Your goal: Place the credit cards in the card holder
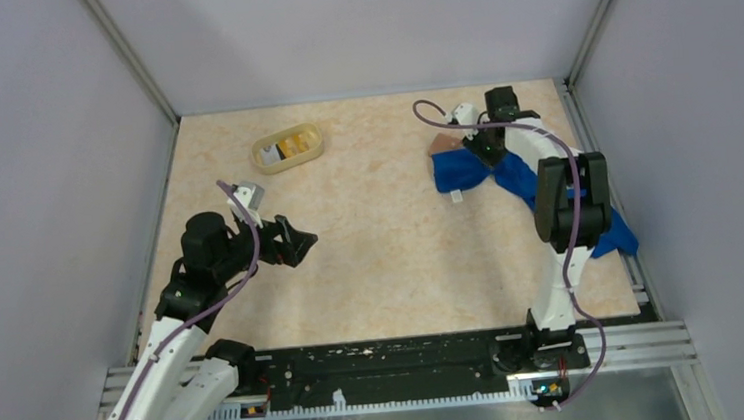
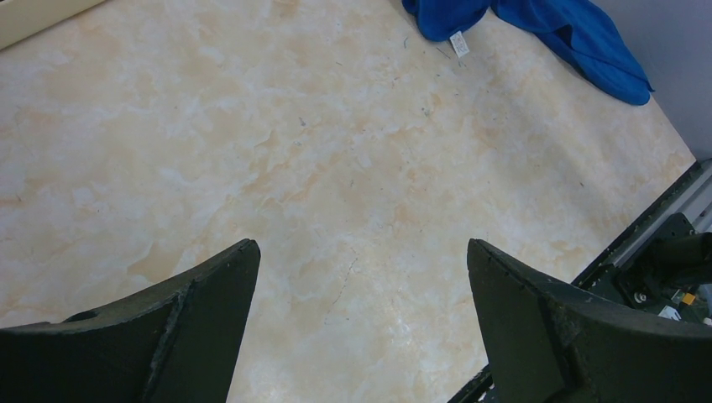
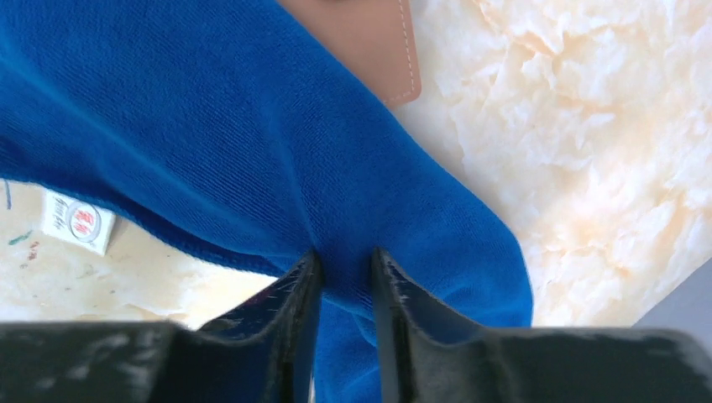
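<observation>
The card holder (image 3: 361,42) is a tan-brown wallet, mostly covered by a blue cloth (image 3: 235,117); only one corner shows at the top of the right wrist view, and a sliver (image 1: 440,144) shows from above. My right gripper (image 3: 344,256) is pinched on a fold of the blue cloth (image 1: 460,170) at the back right (image 1: 475,148). The credit cards (image 1: 286,148) lie in a pale yellow oval tray (image 1: 311,154) at the back left. My left gripper (image 1: 300,244) hovers over bare table at the left, open (image 2: 361,248) with nothing between its fingers.
The blue cloth (image 2: 579,34) trails from the back right toward the right edge, under the right arm. A white label (image 3: 77,221) hangs from its hem. Grey walls close in three sides; a black rail (image 1: 410,357) runs along the near edge.
</observation>
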`<state>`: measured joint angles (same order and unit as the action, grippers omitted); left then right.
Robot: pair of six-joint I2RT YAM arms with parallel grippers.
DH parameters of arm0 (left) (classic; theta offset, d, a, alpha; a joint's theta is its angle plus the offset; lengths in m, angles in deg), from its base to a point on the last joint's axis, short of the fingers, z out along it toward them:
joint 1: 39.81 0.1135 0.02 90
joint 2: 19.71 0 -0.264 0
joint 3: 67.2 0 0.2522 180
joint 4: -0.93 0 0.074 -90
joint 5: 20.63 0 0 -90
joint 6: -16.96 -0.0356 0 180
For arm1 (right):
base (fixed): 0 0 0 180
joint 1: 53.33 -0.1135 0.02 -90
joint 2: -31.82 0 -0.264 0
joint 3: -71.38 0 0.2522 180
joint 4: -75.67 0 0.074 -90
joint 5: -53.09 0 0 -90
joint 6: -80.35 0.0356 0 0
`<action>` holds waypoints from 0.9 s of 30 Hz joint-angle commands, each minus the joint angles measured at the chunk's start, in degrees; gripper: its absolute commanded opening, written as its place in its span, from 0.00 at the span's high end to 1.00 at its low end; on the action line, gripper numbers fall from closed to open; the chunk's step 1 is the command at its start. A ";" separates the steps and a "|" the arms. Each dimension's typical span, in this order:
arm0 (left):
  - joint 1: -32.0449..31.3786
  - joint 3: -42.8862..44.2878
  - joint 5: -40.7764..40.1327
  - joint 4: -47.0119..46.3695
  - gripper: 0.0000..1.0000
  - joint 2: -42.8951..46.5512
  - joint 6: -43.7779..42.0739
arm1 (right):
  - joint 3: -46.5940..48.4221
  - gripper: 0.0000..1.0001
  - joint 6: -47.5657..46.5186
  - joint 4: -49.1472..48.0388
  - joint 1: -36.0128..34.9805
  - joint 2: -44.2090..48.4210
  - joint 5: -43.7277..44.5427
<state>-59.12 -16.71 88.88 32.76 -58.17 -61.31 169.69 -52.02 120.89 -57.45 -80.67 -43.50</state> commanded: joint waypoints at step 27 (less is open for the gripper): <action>-0.29 0.27 -0.14 -0.71 0.01 1.37 -0.74 | 46.23 1.00 24.98 -7.16 7.16 -13.40 12.80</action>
<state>-59.12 -16.71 88.88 32.74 -57.49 -61.31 213.71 -30.40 115.56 -48.73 -91.40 -31.37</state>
